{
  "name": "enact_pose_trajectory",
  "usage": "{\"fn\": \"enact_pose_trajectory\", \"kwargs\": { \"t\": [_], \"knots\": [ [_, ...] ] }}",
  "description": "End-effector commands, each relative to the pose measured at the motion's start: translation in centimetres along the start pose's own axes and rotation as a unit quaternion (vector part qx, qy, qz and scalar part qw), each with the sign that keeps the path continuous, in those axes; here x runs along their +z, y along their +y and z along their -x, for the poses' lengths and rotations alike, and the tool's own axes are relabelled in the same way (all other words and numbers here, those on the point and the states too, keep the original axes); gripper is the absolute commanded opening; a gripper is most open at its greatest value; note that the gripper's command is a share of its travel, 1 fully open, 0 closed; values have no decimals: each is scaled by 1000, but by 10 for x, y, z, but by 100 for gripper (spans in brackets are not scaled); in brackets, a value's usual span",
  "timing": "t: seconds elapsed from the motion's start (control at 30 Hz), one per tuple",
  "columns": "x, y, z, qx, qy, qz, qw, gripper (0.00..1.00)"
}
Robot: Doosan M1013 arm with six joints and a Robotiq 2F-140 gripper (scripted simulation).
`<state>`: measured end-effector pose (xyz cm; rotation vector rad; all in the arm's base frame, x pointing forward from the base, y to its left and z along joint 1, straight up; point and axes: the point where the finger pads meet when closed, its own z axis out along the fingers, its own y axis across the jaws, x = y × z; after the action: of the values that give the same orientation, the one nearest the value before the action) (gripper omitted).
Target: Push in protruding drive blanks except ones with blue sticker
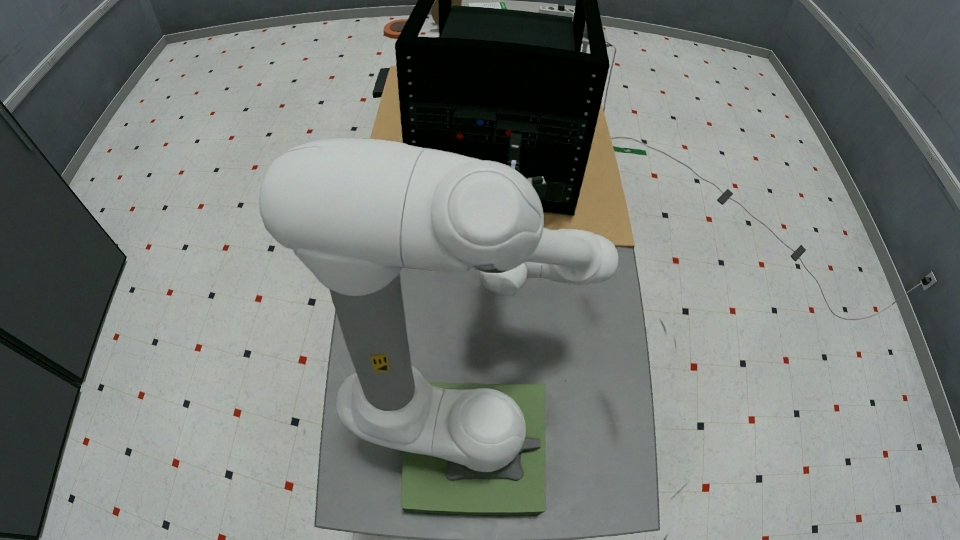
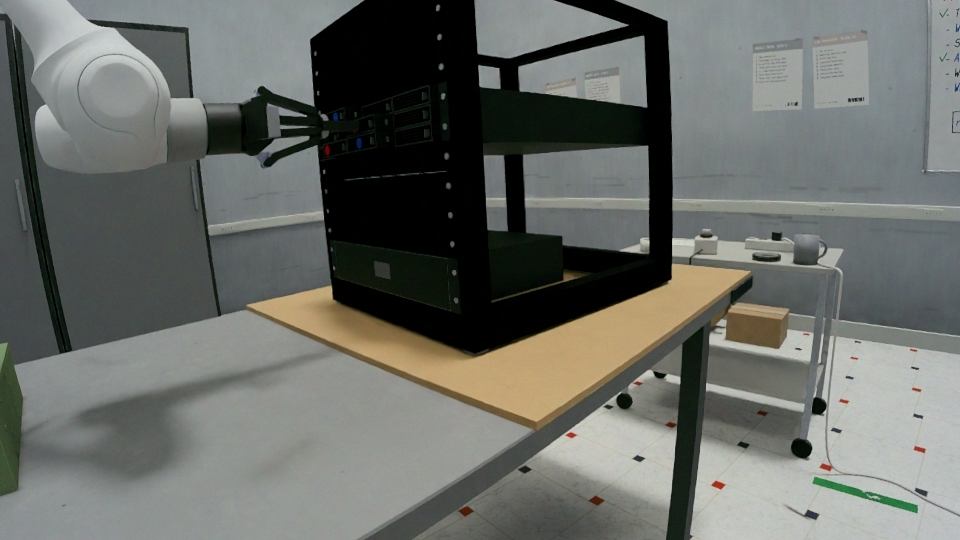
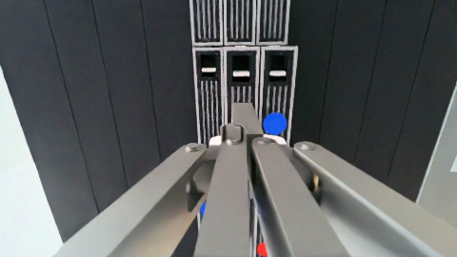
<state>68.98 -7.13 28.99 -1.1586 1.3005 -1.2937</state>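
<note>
The black rack (image 1: 429,80) (image 2: 389,221) (image 3: 95,95) stands on a wooden board (image 1: 610,201) (image 2: 537,362). Its row of drive blanks (image 2: 409,117) sits high on the front face. My gripper (image 1: 514,142) (image 2: 320,124) (image 3: 241,119) is shut and empty, with its tips against a blank in the middle of the row. That blank still sticks out a little. A blank with a blue sticker (image 3: 274,122) (image 2: 359,142) (image 1: 479,123) lies right beside it. A second blue sticker (image 2: 335,116) and a red sticker (image 2: 327,150) (image 1: 459,135) mark other blanks. My fingers hide part of the row.
The board lies on a grey table (image 1: 604,349) (image 2: 234,416), whose edge is close behind the rack. My arm's base stands on a green pad (image 1: 483,497). A white cart (image 2: 772,258) with small items and a cardboard box (image 2: 757,324) stands beyond the table.
</note>
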Motion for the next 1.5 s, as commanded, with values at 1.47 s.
{"fn": "enact_pose_trajectory", "kwargs": {
  "t": [1.47],
  "knots": [
    [28,-1,0,0,0,0,1000,10]
  ]
}}
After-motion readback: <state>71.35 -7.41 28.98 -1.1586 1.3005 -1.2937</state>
